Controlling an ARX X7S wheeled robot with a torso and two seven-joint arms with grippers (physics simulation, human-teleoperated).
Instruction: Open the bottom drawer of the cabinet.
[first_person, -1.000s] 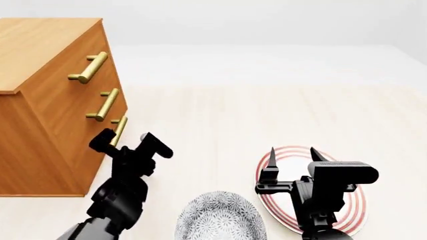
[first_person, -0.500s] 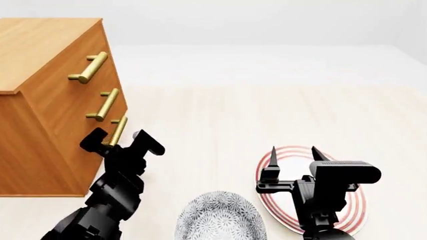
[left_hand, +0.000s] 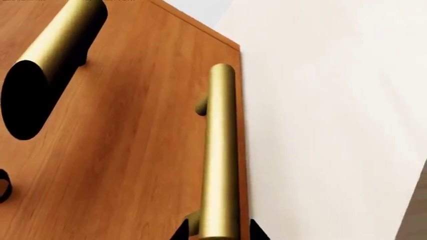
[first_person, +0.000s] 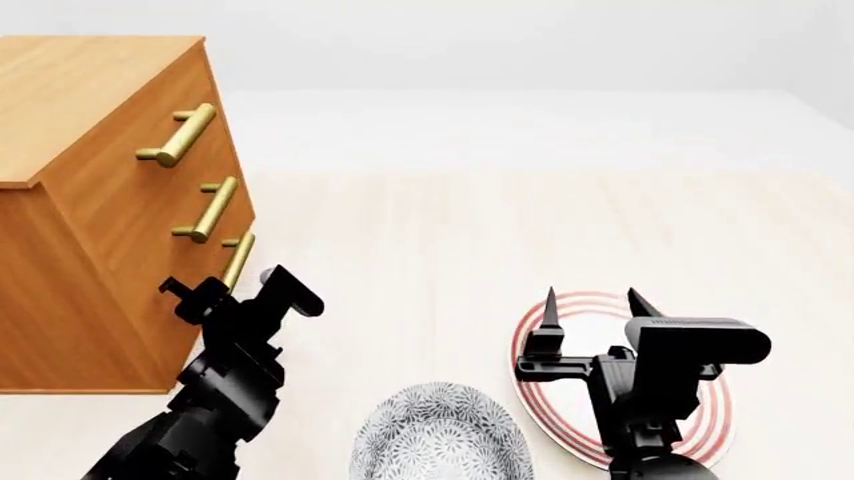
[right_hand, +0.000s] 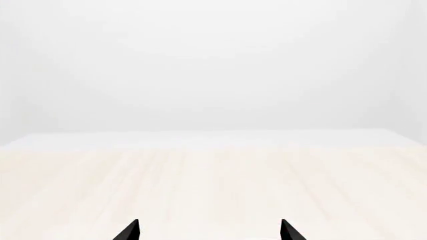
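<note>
The cabinet (first_person: 94, 110) stands at the left, with three brass bar handles on its front. The bottom drawer (first_person: 154, 310) is shut flush; its front fills about the left half of the left wrist view (left_hand: 133, 165). Its handle (first_person: 238, 260) runs down the left wrist view (left_hand: 220, 150). My left gripper (first_person: 230, 290) is open, its fingertips (left_hand: 180, 234) on either side of the handle's near end, with the gripper (left_hand: 219, 233) around the bar and not clamped on it. My right gripper (first_person: 590, 305) is open and empty above the plate, and it faces bare floor in its wrist view (right_hand: 209, 231).
A patterned grey bowl (first_person: 441, 435) sits on the pale floor at the front centre. A red-ringed plate (first_person: 714, 410) lies under my right arm. The middle drawer's handle (left_hand: 53, 50) shows close beside the bottom one. A white wall lies beyond.
My left gripper has moved left toward the cabinet and now straddles the bottom handle's lower end. The right gripper has barely shifted. The drawer has not moved.
</note>
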